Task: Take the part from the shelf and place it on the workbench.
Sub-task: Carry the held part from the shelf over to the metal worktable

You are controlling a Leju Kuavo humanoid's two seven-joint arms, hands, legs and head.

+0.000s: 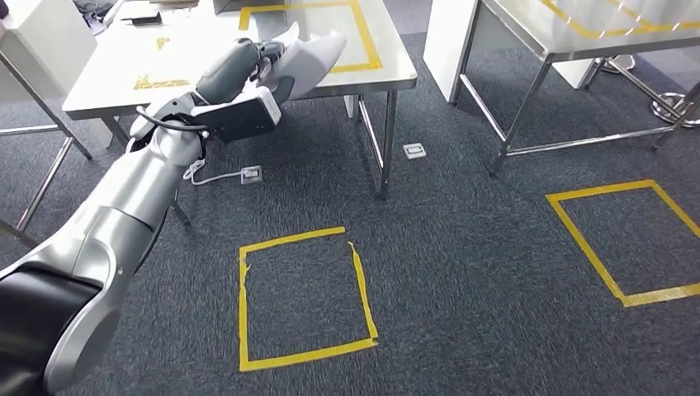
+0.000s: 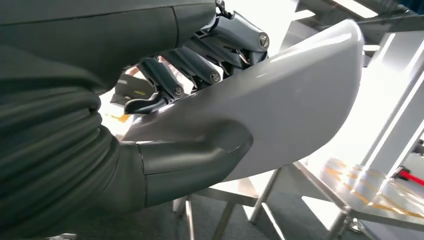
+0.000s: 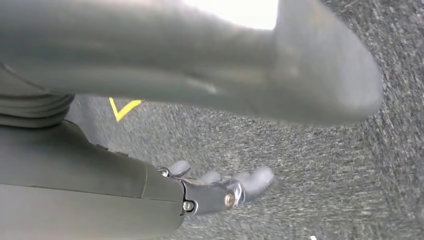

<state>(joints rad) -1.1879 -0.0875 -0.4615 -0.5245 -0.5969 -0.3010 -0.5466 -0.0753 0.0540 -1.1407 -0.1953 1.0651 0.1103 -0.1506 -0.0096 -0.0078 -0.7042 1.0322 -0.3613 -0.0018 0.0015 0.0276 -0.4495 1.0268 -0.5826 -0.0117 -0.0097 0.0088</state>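
My left hand (image 1: 248, 66) grips a smooth white curved part (image 1: 309, 56) and holds it over the near edge of the steel workbench (image 1: 107, 78). In the left wrist view the thumb (image 2: 200, 155) presses the part (image 2: 300, 95) from one side and the dark fingers (image 2: 200, 65) wrap its other side. A yellow tape rectangle (image 1: 367, 49) marks the bench top beside the part. My right hand (image 3: 210, 187) hangs over the dark carpet with its fingers apart and nothing in it.
A second steel table (image 1: 578, 33) stands at the right with a gap of carpet between. Yellow tape squares (image 1: 305, 297) (image 1: 627, 239) mark the floor. Floor sockets (image 1: 251, 174) (image 1: 414, 150) and a white cable lie by the bench legs.
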